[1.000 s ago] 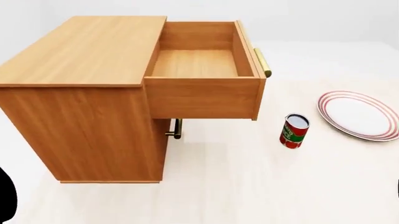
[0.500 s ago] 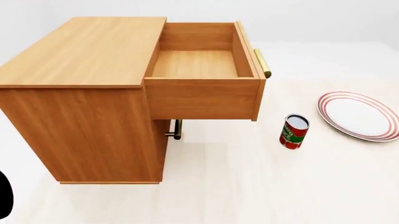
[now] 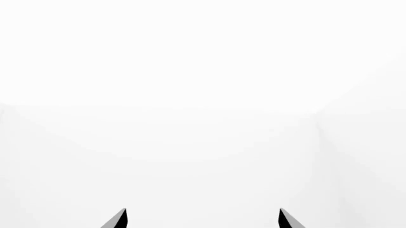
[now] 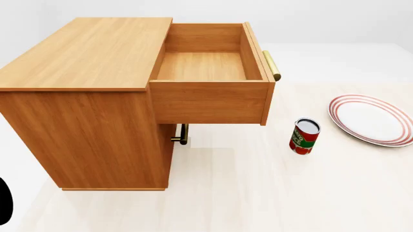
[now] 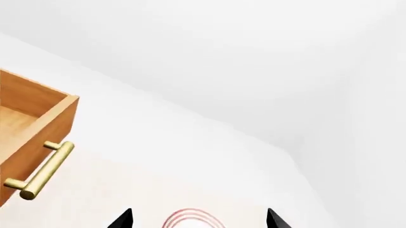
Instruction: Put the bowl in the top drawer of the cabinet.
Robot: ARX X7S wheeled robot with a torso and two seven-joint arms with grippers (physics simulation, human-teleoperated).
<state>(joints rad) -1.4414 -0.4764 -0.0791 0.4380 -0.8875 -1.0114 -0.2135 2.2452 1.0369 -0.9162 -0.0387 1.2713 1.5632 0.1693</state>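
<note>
A pale cream floor [image 4: 258, 193] with faint wood grain spreads wide, meeting plain white walls [image 4: 310, 19] at the far side. Light is soft and even (shadows faint, edges blurred), no windows showing.

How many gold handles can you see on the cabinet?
2. One on the open top drawer's front; another underneath, on the lower drawer, mostly hidden.

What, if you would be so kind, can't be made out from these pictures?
- The bowl: in no view.
- Left gripper: the left wrist view's edge crops all but two fingertips, facing blank white.
- Plate: the right wrist view's edge cuts all but its rim.
- Lower drawer: the open top drawer overhangs it in the head view.
</note>
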